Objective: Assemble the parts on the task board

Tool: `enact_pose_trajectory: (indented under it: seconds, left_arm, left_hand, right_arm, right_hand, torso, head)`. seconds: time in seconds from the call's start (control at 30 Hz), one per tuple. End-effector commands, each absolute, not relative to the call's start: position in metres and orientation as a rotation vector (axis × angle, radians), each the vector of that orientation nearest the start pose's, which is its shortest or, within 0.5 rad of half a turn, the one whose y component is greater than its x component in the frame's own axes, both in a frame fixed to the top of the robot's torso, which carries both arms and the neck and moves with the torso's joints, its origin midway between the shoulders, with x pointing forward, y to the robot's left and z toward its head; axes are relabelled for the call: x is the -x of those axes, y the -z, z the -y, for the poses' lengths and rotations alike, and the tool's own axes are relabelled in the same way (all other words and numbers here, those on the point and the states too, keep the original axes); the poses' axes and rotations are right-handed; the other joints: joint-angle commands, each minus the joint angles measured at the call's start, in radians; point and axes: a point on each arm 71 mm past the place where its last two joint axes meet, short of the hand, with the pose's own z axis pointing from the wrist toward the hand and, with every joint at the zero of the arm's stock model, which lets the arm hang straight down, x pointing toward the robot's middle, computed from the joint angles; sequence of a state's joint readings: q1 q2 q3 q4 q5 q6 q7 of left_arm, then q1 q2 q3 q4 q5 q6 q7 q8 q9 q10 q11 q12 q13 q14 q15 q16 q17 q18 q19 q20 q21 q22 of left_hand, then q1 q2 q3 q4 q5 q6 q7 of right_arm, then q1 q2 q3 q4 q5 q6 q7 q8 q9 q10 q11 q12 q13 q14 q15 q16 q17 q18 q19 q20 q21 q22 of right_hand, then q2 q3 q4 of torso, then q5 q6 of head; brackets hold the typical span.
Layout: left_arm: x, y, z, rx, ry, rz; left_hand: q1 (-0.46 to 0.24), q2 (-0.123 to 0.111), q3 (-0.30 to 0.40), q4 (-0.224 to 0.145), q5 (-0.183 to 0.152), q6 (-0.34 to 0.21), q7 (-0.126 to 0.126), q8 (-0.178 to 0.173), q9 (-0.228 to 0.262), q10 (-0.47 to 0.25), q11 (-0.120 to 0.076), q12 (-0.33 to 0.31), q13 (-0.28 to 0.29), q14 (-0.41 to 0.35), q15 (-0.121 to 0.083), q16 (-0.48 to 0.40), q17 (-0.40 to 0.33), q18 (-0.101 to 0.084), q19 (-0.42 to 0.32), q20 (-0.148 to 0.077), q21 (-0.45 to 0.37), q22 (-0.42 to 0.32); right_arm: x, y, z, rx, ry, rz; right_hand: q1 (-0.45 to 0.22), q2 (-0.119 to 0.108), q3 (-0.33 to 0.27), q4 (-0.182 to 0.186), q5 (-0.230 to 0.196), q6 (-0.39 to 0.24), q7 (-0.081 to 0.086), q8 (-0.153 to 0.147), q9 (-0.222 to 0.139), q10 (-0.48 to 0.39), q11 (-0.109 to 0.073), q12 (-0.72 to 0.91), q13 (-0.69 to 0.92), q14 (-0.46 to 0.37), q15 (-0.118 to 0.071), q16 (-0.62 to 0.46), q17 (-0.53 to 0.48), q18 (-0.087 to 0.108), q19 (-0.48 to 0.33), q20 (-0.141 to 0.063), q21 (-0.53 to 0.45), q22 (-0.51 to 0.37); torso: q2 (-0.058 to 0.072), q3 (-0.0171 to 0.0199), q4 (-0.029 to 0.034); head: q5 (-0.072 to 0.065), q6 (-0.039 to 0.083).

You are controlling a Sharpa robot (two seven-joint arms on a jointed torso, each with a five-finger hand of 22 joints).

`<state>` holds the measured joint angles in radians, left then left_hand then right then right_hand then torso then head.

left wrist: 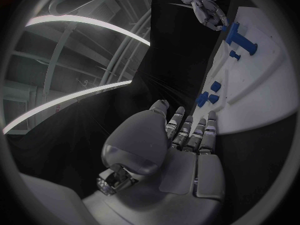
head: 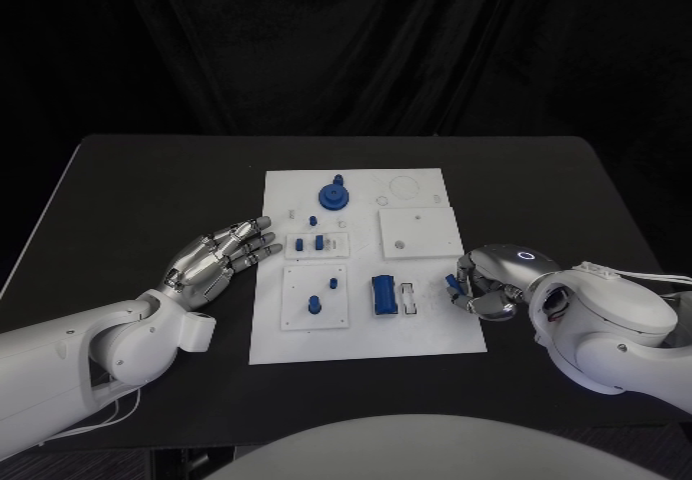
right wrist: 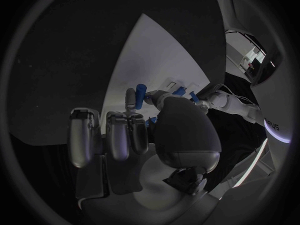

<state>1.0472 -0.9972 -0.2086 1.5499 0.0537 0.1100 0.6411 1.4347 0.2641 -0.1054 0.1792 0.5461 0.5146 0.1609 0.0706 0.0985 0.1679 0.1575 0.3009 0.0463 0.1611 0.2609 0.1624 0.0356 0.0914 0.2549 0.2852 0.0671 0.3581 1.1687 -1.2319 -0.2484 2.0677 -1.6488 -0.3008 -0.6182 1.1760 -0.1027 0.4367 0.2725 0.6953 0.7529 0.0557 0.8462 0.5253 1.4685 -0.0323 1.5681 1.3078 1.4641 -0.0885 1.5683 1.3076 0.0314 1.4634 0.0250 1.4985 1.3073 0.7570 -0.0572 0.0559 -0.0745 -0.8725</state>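
Note:
The white task board [head: 361, 335] lies mid-table. On it sit a blue round part [head: 335, 193] at the far end, two small blue pieces [head: 309, 243], two blue pegs [head: 323, 296] and a blue cylinder [head: 384, 295]. My right hand [head: 490, 282] hovers at the board's right edge, fingers curled, pinching a small blue part [head: 451, 285]; the right wrist view shows that part [right wrist: 141, 90] between a fingertip and the thumb of the right hand [right wrist: 144, 130]. My left hand [head: 219, 257] hovers at the board's left edge, fingers straight and apart, holding nothing; this hand [left wrist: 184, 140] points at the board [left wrist: 262, 85].
A white square plate [head: 418, 232] and round recesses [head: 404, 188] occupy the board's far right. A small empty recess lies beside the cylinder. Bare black table [head: 159, 190] surrounds the board.

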Motion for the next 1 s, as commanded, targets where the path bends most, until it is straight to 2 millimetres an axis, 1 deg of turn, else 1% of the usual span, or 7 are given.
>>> enact_pose_trajectory:
  seconds: [0.03,0.5,0.57,0.7,0.77,0.93,1.0]
  left_arm:
    - [-0.406,0.285,-0.263,1.270,1.831,-1.525]
    - [-0.405,0.284,-0.263,1.272,1.828,-1.525]
    - [-0.405,0.284,-0.264,1.272,1.827,-1.525]
    - [-0.405,0.284,-0.263,1.272,1.828,-1.526]
    - [-0.405,0.284,-0.263,1.272,1.829,-1.527]
    - [-0.406,0.285,-0.262,1.272,1.831,-1.530]
    - [-0.406,0.285,-0.262,1.272,1.831,-1.531]
  left_hand:
    - [-0.010,0.004,0.004,-0.001,0.005,-0.001,0.003,0.004,0.000,-0.002,0.000,0.002,0.000,-0.004,0.000,0.002,0.001,-0.010,-0.001,0.008,-0.004,-0.001]
    - [-0.009,0.003,0.005,-0.003,0.005,0.003,0.003,0.005,0.000,-0.001,0.000,0.003,0.000,-0.002,0.000,0.004,0.001,-0.010,0.000,0.008,-0.004,-0.001]
    - [-0.009,0.003,0.005,-0.003,0.005,0.003,0.003,0.005,0.000,-0.001,0.000,0.003,0.000,-0.002,0.000,0.004,0.001,-0.010,0.000,0.008,-0.004,-0.001]
    - [-0.009,0.003,0.006,-0.003,0.005,0.002,0.003,0.005,0.000,-0.001,0.000,0.003,0.000,-0.003,0.000,0.004,0.001,-0.010,-0.001,0.008,-0.004,-0.001]
    - [-0.009,0.003,0.006,-0.003,0.005,0.002,0.003,0.005,0.000,-0.001,0.000,0.003,0.000,-0.003,0.000,0.004,0.001,-0.010,-0.001,0.008,-0.004,-0.001]
    - [-0.009,0.002,0.006,-0.004,0.006,0.001,0.003,0.005,0.000,-0.002,0.000,0.002,0.000,-0.004,0.000,0.003,0.001,-0.010,-0.001,0.008,-0.004,-0.002]
    - [-0.009,0.002,0.006,-0.004,0.006,0.001,0.003,0.005,0.000,-0.002,0.000,0.002,0.000,-0.004,0.000,0.003,0.001,-0.010,-0.001,0.008,-0.004,-0.002]
  right_arm:
    - [-0.337,0.220,0.240,-0.014,-0.359,-1.923]
    - [-0.343,0.228,0.217,-0.184,-0.524,-1.978]
    - [-0.344,0.228,0.215,-0.193,-0.533,-1.975]
    - [-0.345,0.229,0.210,-0.199,-0.548,-1.971]
    - [-0.346,0.230,0.208,-0.197,-0.554,-1.971]
    - [-0.347,0.231,0.203,-0.189,-0.563,-1.978]
    - [-0.346,0.232,0.202,-0.187,-0.562,-1.983]
  right_hand:
    - [-0.012,-0.002,0.043,-0.036,-0.003,0.031,-0.022,-0.003,0.002,0.102,-0.003,0.003,0.263,0.107,-0.002,0.003,0.263,-0.013,0.073,-0.003,0.006,0.239]
    - [-0.026,-0.012,0.043,-0.033,-0.015,0.027,-0.022,-0.011,0.005,0.102,-0.003,0.003,0.263,0.107,-0.003,0.003,0.263,-0.012,0.070,-0.004,0.002,0.237]
    - [-0.037,-0.013,0.041,-0.027,-0.027,0.029,-0.022,-0.016,0.007,0.102,-0.003,0.003,0.263,0.107,-0.003,0.003,0.263,-0.011,0.069,-0.004,0.000,0.237]
    - [-0.049,-0.013,0.039,-0.021,-0.036,0.030,-0.021,-0.020,0.008,0.102,-0.003,0.003,0.263,0.107,-0.003,0.003,0.263,-0.011,0.069,-0.004,-0.001,0.236]
    - [-0.059,-0.012,0.036,-0.015,-0.058,0.031,-0.022,-0.025,0.010,0.102,-0.003,0.003,0.263,0.107,-0.002,0.003,0.263,-0.010,0.068,-0.004,-0.003,0.236]
    - [-0.068,-0.010,0.033,-0.011,-0.085,0.034,-0.022,-0.031,0.013,0.102,-0.003,0.003,0.263,0.107,-0.002,0.003,0.263,-0.010,0.067,-0.004,-0.005,0.235]
    - [-0.068,-0.010,0.033,-0.011,-0.085,0.034,-0.022,-0.031,0.013,0.102,-0.003,0.003,0.263,0.107,-0.002,0.003,0.263,-0.010,0.067,-0.004,-0.005,0.235]
  torso:
    - [0.000,-0.0004,-0.0004]
    - [0.001,-0.0030,0.0045]
    - [0.001,-0.0031,0.0050]
    - [0.001,-0.0013,0.0055]
    - [0.001,-0.0009,0.0057]
    - [0.001,-0.0007,0.0042]
    - [0.002,-0.0001,0.0032]
  head:
    - [-0.001,0.000]
    - [-0.001,0.000]
    - [-0.002,0.000]
    - [-0.004,0.000]
    - [-0.006,0.000]
    - [-0.004,0.000]
    - [-0.003,0.000]
